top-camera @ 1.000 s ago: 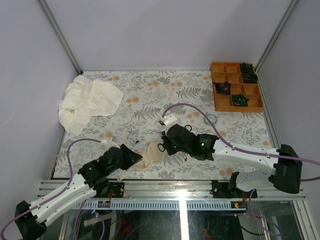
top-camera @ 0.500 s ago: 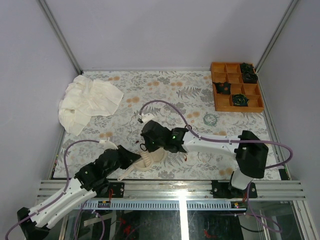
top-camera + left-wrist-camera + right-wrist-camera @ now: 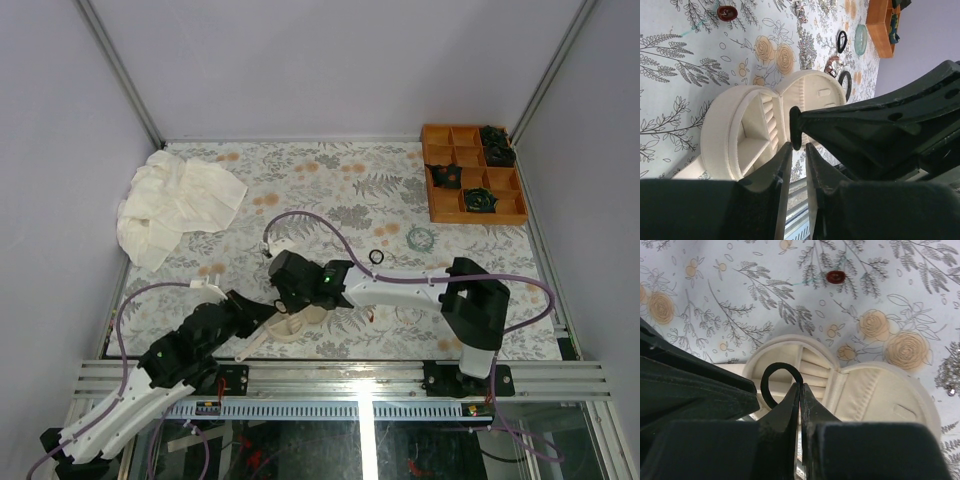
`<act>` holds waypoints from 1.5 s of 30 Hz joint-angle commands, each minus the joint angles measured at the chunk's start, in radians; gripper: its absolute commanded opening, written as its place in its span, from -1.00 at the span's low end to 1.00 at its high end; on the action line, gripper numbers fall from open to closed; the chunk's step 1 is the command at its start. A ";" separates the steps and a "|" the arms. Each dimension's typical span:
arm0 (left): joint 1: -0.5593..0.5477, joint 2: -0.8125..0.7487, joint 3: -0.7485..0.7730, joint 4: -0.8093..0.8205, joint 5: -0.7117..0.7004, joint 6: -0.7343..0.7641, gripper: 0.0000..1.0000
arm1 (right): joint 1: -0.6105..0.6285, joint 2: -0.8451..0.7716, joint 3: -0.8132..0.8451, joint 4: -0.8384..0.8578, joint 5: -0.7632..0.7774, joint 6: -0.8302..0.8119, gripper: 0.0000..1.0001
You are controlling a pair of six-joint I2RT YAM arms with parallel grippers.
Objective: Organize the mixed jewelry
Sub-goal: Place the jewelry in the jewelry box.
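Right gripper (image 3: 800,386): pinched tight on black ring (image 3: 781,365), over open cream case (image 3: 875,390)
Left gripper (image 3: 798,147): crowding case edge, narrow gap, hold unclear
Beyond: reddish-brown bit (image 3: 836,276)

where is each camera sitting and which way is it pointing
Top: fixed above and behind the arms, looking down on the table; both arms show, left tool and right tool near the open cream case.
Left wrist: on the left arm, looking past the left tool at the case; the right arm crosses in front.
Right wrist: on the right arm, looking down past the right tool, which pinches a black ring, onto the case.
Shared: all three see the case.
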 commanded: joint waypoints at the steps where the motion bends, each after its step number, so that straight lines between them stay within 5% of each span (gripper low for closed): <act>1: -0.002 -0.050 0.022 -0.110 -0.018 0.015 -0.70 | 0.031 0.022 0.070 -0.005 -0.010 0.004 -1.00; 15: -0.002 -0.056 0.039 -0.078 0.005 0.045 -1.00 | 0.053 0.090 0.117 -0.034 -0.016 0.000 -1.00; 45: -0.002 -0.055 0.032 -0.105 -0.016 0.020 -1.00 | 0.081 0.137 0.160 -0.106 0.073 -0.024 -0.86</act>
